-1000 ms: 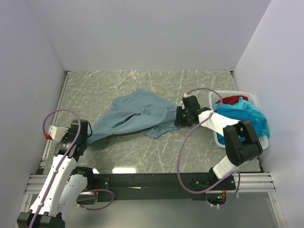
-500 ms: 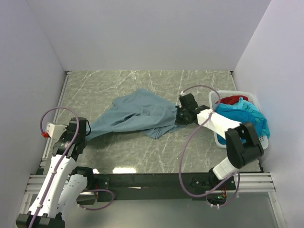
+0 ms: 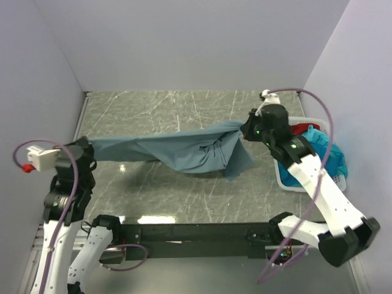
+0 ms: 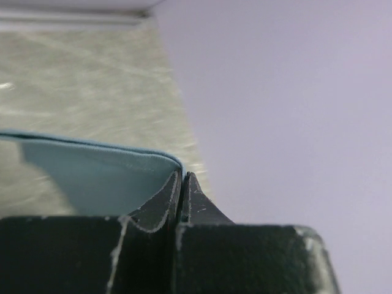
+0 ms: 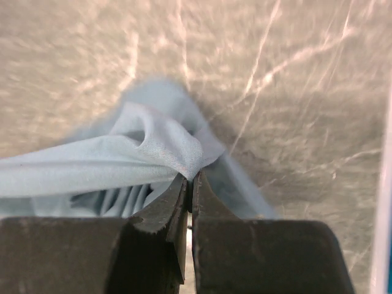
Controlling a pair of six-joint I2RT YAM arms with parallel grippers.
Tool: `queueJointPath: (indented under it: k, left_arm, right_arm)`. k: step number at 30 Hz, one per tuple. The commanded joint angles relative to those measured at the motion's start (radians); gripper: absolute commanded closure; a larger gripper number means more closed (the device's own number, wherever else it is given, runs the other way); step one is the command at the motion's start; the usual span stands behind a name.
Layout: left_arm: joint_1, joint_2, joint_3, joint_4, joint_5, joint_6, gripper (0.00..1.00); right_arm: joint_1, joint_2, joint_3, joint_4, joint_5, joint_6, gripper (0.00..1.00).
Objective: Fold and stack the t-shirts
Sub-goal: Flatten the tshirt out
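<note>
Lifted and pulled apart since before, the left gripper and right gripper each pinch tightly on one end of the grey-blue t-shirt, stretched between them over the table.

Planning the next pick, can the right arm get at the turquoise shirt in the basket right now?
Probably not yet: the turquoise shirt lies uncovered in the open basket close by, but the right gripper is shut on the grey-blue shirt and would have to let go first.
</note>
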Motion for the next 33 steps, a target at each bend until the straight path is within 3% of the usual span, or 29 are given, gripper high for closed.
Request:
queueJointPath:
  k: [1,6,13,19,24,31,33]
  left_arm:
    - [0.003,-0.045,0.129,0.141,-0.050,0.088,0.99]
    - [0.003,-0.072,0.242,0.190,0.013,0.186,0.99]
    - [0.003,-0.119,0.114,0.090,0.066,0.159,0.99]
    - [0.003,-0.056,-0.168,0.014,0.178,0.095,0.99]
    - [0.003,-0.027,-0.294,0.024,0.183,0.079,0.99]
    - [0.003,-0.035,-0.308,0.020,0.162,0.101,0.99]
    - [0.003,-0.036,-0.301,0.011,0.157,0.110,0.99]
  right_arm:
    - [0.002,-0.122,0.121,-0.056,0.055,-0.052,0.99]
    - [0.001,-0.292,0.153,-0.093,-0.109,-0.064,0.94]
    - [0.002,-0.444,-0.163,-0.088,-0.183,0.009,0.91]
    - [0.004,-0.322,-0.431,-0.026,-0.167,0.098,0.89]
    - [0.002,-0.164,-0.501,0.047,-0.163,0.074,0.80]
    - [0.006,-0.032,-0.437,0.038,-0.114,0.014,0.48]
    - [0.006,-0.021,-0.423,0.028,-0.113,-0.001,0.44]
